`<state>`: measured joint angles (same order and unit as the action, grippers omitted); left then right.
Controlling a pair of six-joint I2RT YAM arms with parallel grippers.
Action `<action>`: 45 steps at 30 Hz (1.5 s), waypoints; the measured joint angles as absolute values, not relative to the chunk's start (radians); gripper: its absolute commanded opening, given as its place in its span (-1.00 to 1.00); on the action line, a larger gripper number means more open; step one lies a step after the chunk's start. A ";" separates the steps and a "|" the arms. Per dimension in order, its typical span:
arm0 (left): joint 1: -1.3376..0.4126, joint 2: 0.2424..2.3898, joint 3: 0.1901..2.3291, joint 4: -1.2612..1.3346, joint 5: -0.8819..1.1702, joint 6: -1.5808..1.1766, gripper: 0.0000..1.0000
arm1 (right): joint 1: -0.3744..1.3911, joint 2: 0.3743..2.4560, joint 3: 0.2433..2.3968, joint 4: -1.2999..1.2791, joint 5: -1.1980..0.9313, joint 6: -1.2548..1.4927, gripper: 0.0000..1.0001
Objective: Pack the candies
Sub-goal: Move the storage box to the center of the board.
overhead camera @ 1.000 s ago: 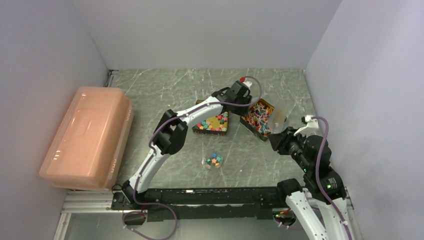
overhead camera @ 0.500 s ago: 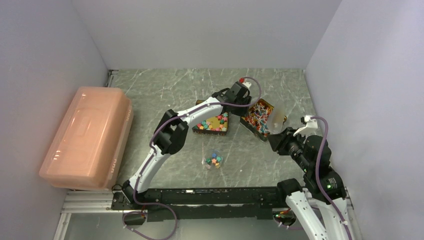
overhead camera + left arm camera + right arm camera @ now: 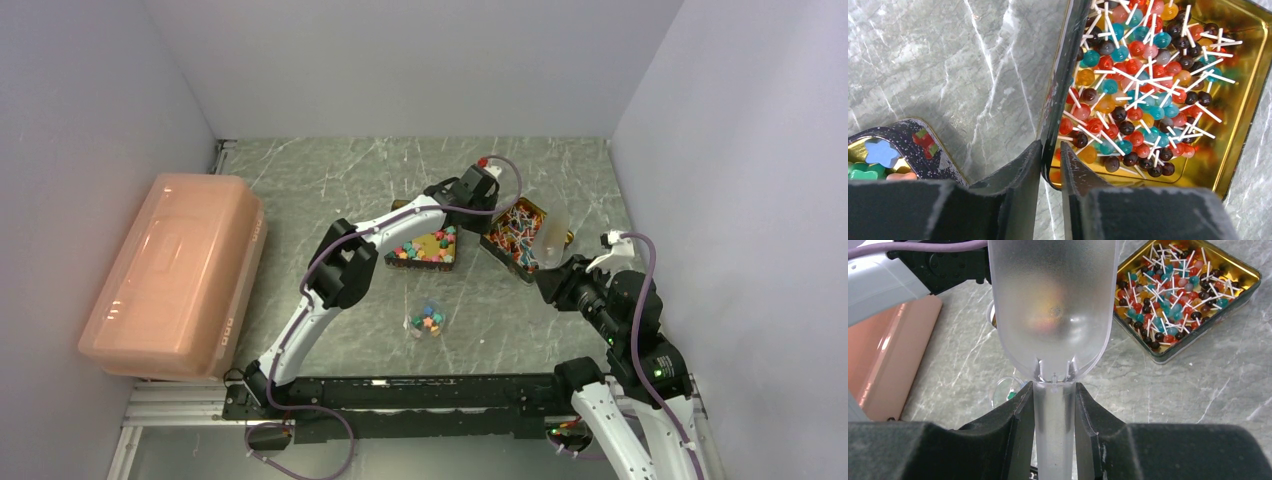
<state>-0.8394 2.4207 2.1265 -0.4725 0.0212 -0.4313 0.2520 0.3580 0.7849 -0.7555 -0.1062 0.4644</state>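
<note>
Small ball candies on white sticks (image 3: 1138, 85) fill a square gold tin (image 3: 1243, 100). My left gripper (image 3: 1051, 155) is closing on that tin's near wall, one finger inside and one outside. In the top view the left gripper (image 3: 490, 205) is at the tin's (image 3: 497, 250) left corner. Star-shaped coloured candies (image 3: 425, 245) lie in a second tin (image 3: 392, 262) just left of it. My right gripper (image 3: 1054, 400) is shut on the handle of a frosted clear scoop (image 3: 1053, 305), held above the table in front of the stick-candy tin (image 3: 1238, 285). The scoop (image 3: 553, 232) hovers by that tin's right side.
A small clear round jar (image 3: 427, 320) with a few coloured candies stands on the marble table nearer the arms; it also shows in the right wrist view (image 3: 1003, 390). A large pink lidded box (image 3: 175, 275) sits at the left. Walls close in on three sides.
My right gripper and the scoop have barely moved. The left gripper has stayed on the tin wall.
</note>
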 measured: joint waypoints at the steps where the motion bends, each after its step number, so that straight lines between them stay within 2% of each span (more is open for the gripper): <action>1: -0.839 2.421 2.125 -0.473 0.020 -0.431 -0.55 | 0.252 0.358 0.785 -0.756 -0.107 0.464 -1.00; 8: -0.841 2.421 2.106 -0.465 0.012 -0.414 -1.00 | 0.252 0.358 0.785 -0.755 -0.112 0.464 -1.00; 17: -0.848 2.367 2.001 -0.398 -0.030 -0.413 -1.00 | 0.252 0.358 0.785 -0.755 -0.114 0.464 -1.00; 36: -0.852 2.123 1.668 -0.481 -0.158 -0.527 -1.00 | 0.252 0.366 0.785 -0.755 -0.115 0.460 -1.00; 45: -0.850 2.019 1.529 -0.513 -0.194 -0.597 -1.00 | 0.252 0.474 0.786 -0.756 -0.145 0.445 -1.00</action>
<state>-0.8501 2.0193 1.5291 -0.5133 -0.1936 -0.5968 0.2520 0.4744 0.7856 -0.7555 -0.1452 0.4446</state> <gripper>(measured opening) 0.093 0.322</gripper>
